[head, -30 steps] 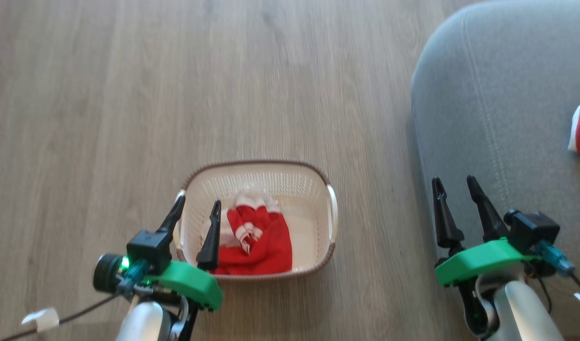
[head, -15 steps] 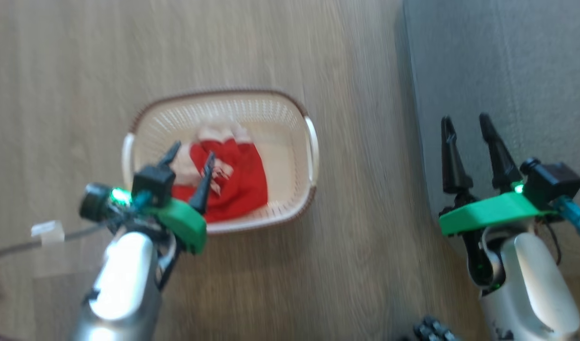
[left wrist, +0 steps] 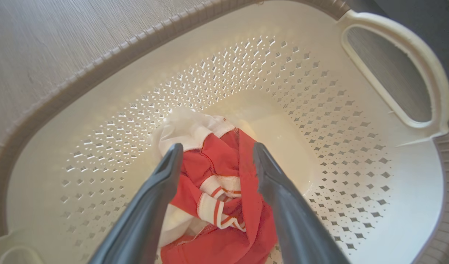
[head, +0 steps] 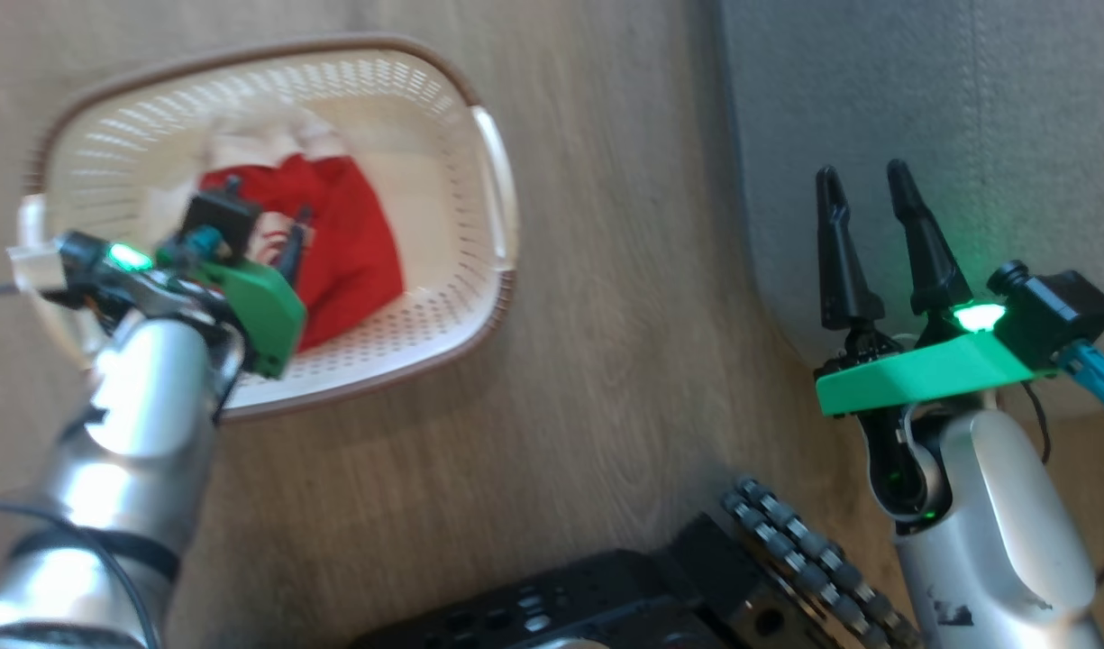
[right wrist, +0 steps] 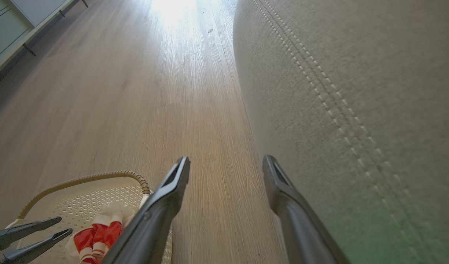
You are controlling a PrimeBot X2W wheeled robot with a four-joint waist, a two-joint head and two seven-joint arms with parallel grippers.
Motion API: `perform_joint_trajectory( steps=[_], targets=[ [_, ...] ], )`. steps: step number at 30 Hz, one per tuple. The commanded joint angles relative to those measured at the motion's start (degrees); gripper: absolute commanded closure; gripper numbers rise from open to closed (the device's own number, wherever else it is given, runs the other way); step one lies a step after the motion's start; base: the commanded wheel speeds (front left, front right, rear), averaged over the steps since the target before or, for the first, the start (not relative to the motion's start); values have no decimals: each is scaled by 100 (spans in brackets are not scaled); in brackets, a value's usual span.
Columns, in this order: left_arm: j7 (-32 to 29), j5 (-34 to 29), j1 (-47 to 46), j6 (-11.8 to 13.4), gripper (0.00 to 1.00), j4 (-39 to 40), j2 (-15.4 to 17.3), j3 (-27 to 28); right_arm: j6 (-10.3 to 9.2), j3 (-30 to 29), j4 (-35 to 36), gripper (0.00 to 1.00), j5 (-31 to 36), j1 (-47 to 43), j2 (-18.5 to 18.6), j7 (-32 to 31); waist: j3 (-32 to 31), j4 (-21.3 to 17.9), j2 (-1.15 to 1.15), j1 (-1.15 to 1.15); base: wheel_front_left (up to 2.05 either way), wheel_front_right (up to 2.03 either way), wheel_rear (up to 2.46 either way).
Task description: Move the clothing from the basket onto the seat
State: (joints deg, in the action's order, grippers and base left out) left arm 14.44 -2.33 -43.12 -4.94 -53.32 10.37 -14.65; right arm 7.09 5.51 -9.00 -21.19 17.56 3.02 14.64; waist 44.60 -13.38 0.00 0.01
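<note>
Left gripper (left wrist: 217,146) is spread wide with nothing held. Its fingers are coming down over the basket (left wrist: 246,73), still above the clothing (left wrist: 224,183). Red fabric with white stripe trim is bunched below the two fingers, and the white cloth piece (left wrist: 184,124) lies just past the tip on its wrist view's left (tips are not yet touching the fabric). The perforated wall is ahead of the fingers, with the white handle (left wrist: 411,73) up to their right. Right gripper (head: 862,171) is also spread wide and empty, fingers over the edge of the seat (head: 921,90). The grey cushion with its stitched seam runs along its right finger. The wood floor (right wrist: 136,91) is ahead and to its left, and the basket is low on its left, standing on the floor apart from the seat.
</note>
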Motion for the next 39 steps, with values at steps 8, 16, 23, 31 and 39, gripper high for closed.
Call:
perform_joint_trajectory(
  steps=[8,16,23,31,39],
  targets=[
    [-58,-197,-1146,87,0,-1458,736,3,40,475,350,0,-539,-62,-14,36,861,-852,0,-1,0,0,0],
    [-473,-480,-1532,177,0,-1906,1015,-311,40,693,403,0,-700,-195,-14,36,978,-1014,0,-1,0,0,0],
    [-1018,-763,-1703,176,0,-2020,1052,-709,40,718,560,0,-800,-406,-14,36,1027,-1095,0,-1,0,0,0],
    [-1528,-1188,-1877,175,0,-2050,1215,-1232,40,758,672,0,-829,-532,-14,36,1113,-1082,0,-1,0,0,0],
    [-2085,-1086,-1853,-163,0,-2060,1118,-1399,40,737,604,0,-814,-600,-14,36,1192,-1018,0,-1,0,0,0]
  ],
)
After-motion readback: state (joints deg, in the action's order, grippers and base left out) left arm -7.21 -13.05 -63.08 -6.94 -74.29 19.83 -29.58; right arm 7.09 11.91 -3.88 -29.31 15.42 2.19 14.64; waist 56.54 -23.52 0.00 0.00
